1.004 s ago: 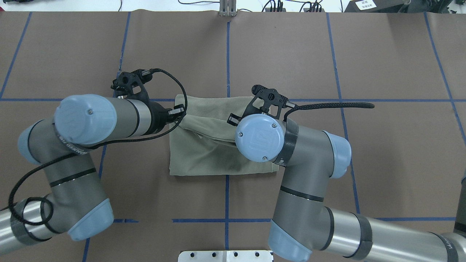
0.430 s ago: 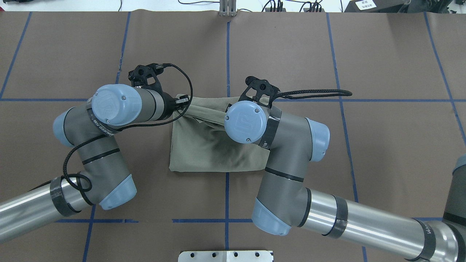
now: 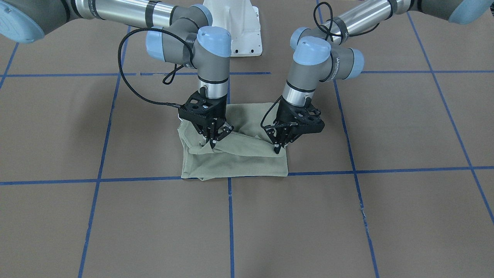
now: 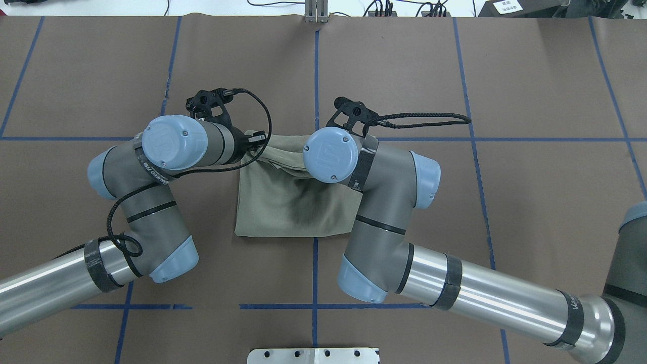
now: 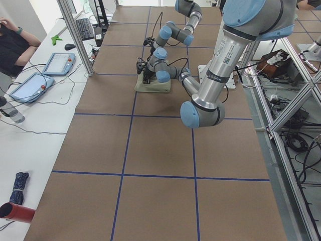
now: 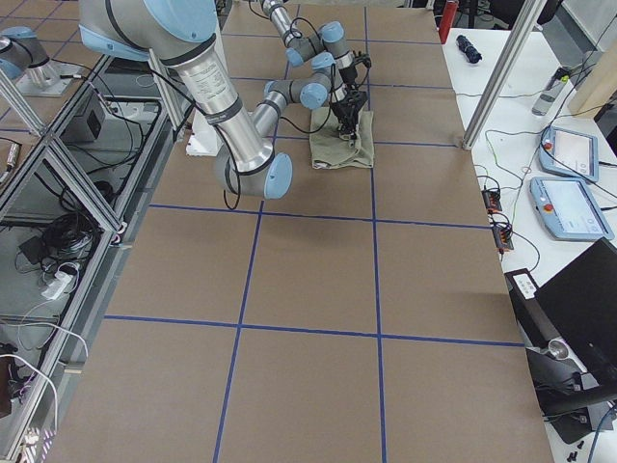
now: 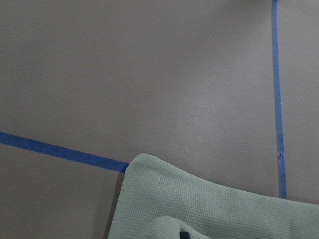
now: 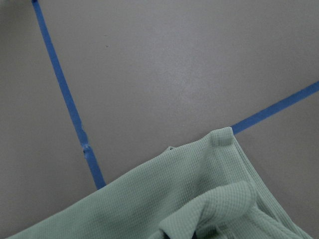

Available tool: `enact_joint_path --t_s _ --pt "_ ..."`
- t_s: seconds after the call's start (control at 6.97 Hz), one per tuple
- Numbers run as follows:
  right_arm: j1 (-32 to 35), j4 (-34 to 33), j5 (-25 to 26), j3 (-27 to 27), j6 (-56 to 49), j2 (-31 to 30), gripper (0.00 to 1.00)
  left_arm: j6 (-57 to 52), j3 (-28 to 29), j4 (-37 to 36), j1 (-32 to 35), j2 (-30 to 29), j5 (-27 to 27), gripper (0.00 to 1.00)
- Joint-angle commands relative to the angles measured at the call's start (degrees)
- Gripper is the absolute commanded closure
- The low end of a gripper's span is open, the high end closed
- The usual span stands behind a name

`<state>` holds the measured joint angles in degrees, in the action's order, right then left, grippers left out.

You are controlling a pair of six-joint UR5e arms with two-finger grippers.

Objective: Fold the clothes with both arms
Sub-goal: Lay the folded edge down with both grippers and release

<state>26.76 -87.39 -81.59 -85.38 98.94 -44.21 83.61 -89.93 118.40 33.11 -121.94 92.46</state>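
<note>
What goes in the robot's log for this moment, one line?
left gripper: shut on shirt | right gripper: shut on shirt | shirt: partly folded on table

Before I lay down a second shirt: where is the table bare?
Bare: the squares on the operators' side of the shirt, beyond the tape line, and both table ends. Crowded: at the shirt, where the left gripper and right gripper pinch it, and under the arms.
</note>
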Motion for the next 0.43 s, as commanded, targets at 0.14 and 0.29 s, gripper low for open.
enact_joint_path --t_s 0.14,0.29 --pt "0.8 1.3 0.0 2.4 -0.1 0.4 1.00 0.0 0.5 0.2 -0.1 -0.1 0.0 0.94" --pt "1.0 1.3 0.4 3.5 -3.0 0.2 0.01 -2.7 0.5 1.6 0.2 0.0 0.1 0.36"
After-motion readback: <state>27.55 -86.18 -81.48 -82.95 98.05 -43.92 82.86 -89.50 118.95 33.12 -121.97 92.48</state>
